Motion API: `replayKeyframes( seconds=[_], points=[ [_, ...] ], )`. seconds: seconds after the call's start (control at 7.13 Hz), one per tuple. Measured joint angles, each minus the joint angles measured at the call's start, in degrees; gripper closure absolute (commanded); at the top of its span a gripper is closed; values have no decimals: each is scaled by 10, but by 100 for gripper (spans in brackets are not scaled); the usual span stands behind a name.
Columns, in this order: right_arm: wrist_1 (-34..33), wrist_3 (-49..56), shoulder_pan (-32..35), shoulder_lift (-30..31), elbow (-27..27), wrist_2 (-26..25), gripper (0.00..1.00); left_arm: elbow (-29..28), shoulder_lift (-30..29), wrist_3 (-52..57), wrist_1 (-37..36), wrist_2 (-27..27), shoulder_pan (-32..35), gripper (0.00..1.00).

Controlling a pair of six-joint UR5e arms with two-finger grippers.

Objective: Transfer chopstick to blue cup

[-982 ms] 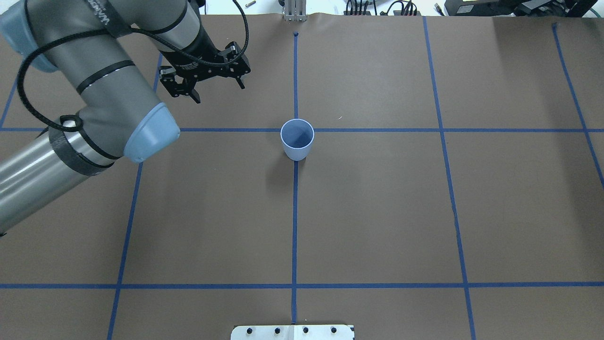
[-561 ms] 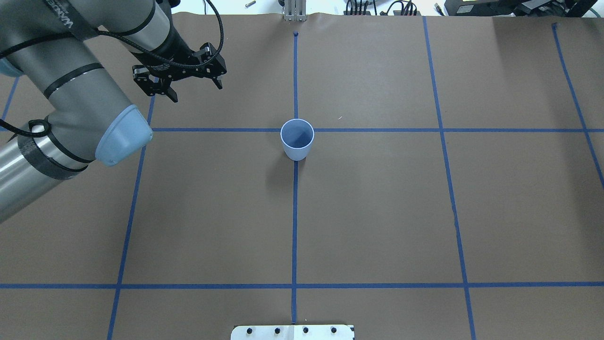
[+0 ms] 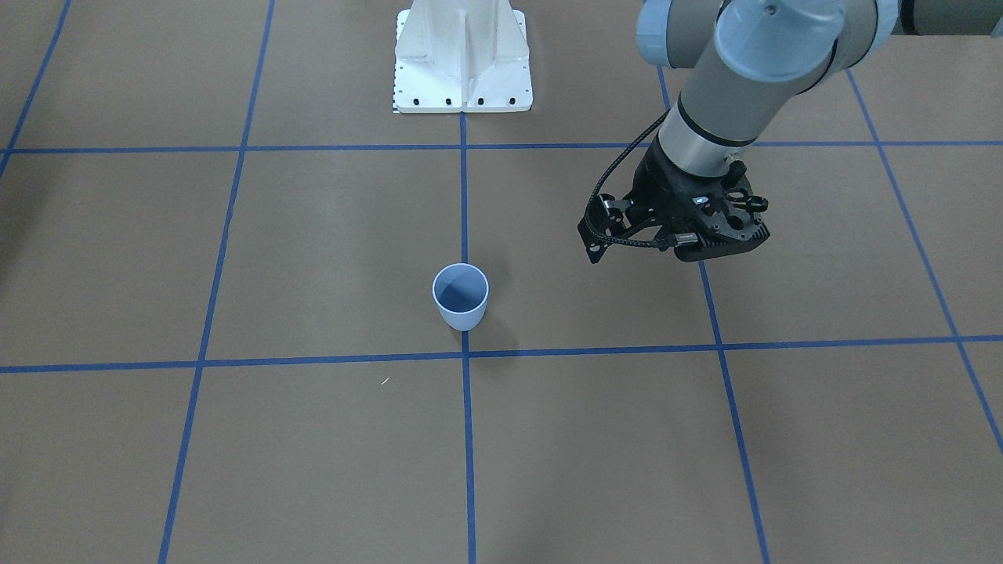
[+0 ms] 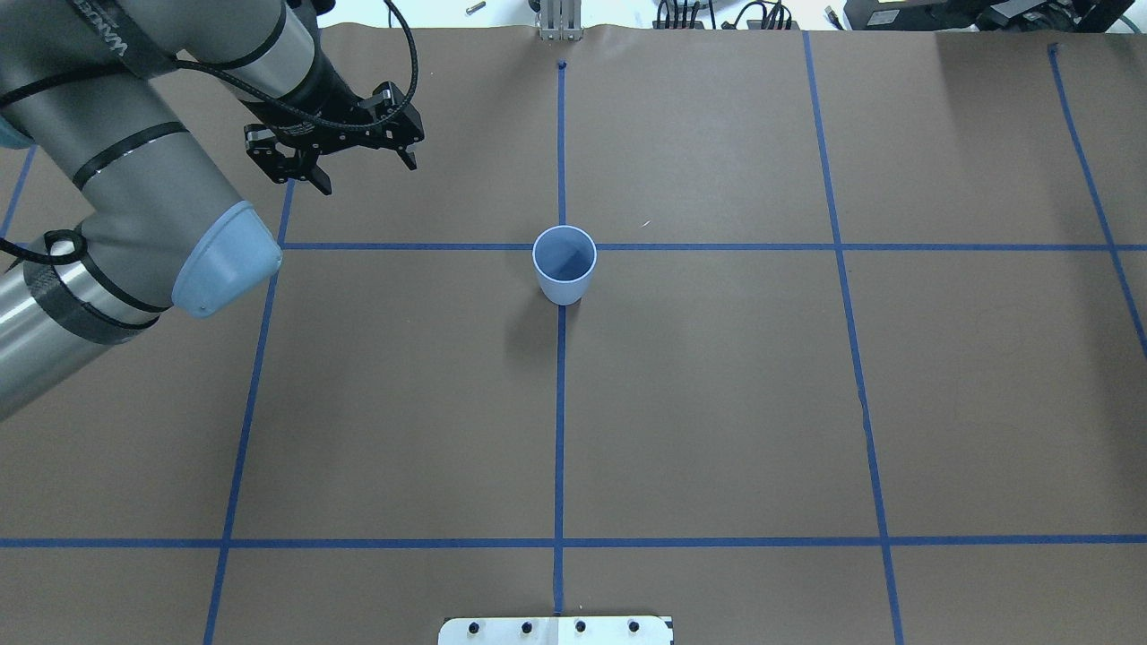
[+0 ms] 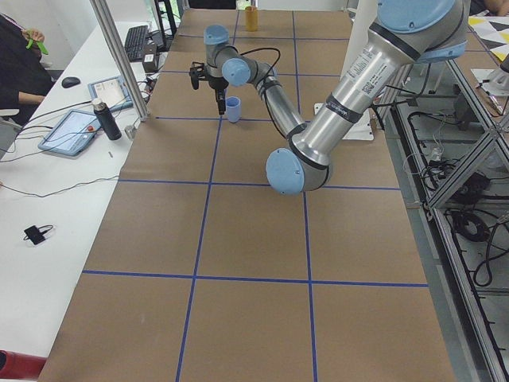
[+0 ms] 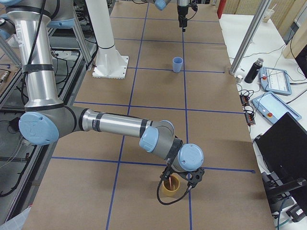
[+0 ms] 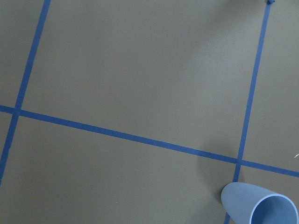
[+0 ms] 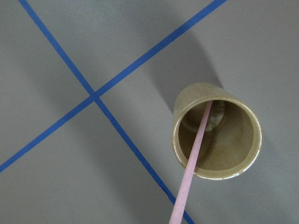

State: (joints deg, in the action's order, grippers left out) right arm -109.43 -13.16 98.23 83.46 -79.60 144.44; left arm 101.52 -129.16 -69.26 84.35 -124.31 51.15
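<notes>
The blue cup (image 4: pixel 564 264) stands upright and empty on the tape crossing at the table's middle; it also shows in the front view (image 3: pixel 461 296) and the left wrist view (image 7: pixel 259 205). My left gripper (image 4: pixel 368 176) is open and empty, hovering to the cup's far left. The pale pink chopstick (image 8: pixel 194 161) leans in a tan cup (image 8: pixel 187 100), its top running out of the right wrist view's bottom edge. In the exterior right view my right gripper (image 6: pixel 181 178) sits right over that tan cup (image 6: pixel 169 190). It is open.
The white robot base (image 3: pixel 462 55) stands at the table's robot side. Blue tape lines grid the brown table. A black bottle (image 6: pixel 252 71) and tablets (image 6: pixel 276 79) lie on the side table beyond a metal post (image 6: pixel 249 36).
My left arm has swung left and away from the blue cup, its gripper staying open. The cup has not moved.
</notes>
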Motion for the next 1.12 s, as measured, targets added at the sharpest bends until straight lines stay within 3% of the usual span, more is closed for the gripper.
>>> replayKeyframes(
  seconds=[0.28,0.56,1.12],
  points=[
    [1,-20,-8,2,5,8,30,2,0,0,-1,1,2,1],
    [2,-24,-13,5,12,18,55,4,1,0,-2,1,7,1],
    [2,-25,-13,10,7,21,70,32,-1,0,-31,0,7,1]
  ],
)
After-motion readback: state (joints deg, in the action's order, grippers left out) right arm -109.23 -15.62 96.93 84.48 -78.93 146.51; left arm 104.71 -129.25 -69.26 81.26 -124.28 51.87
